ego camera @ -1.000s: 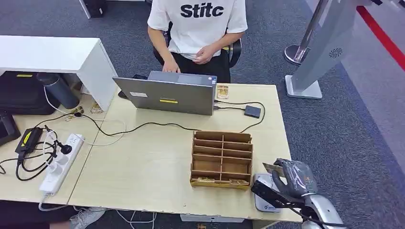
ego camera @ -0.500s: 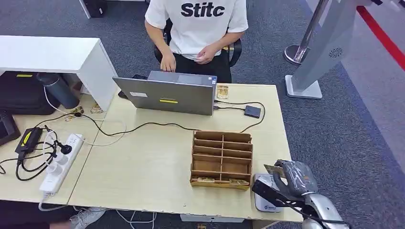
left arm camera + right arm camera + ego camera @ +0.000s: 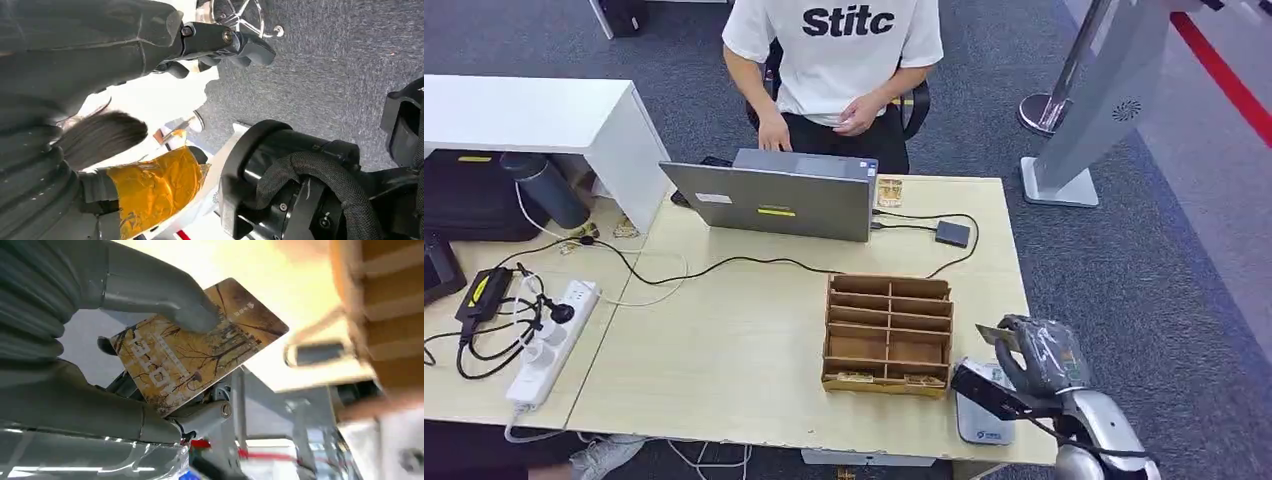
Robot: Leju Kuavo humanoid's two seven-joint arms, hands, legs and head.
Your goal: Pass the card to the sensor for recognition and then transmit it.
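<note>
A power strip [image 3: 552,343] and tangled cables lie at the table's [image 3: 724,360] left; the far-left gear is cut off by the frame edge. A laptop [image 3: 774,200] stands at the far side, its screen turned away from the head view. Behind it sits a person [image 3: 839,60], cropped above the chest. A wooden rack [image 3: 888,335] stands right of centre, with small cards in its nearest slots, too small to read. Just right of it lies the sensor [image 3: 977,410], a pale pad partly hidden by the right hand [image 3: 1034,360]. That hand pinches the card [image 3: 195,347] between thumb and fingers, above the sensor; whether the card touches the pad cannot be told. In the head view just a corner of the card [image 3: 996,333] shows. The left hand [image 3: 90,55] hangs over carpet, fingers open, grasping nothing visible.
</note>
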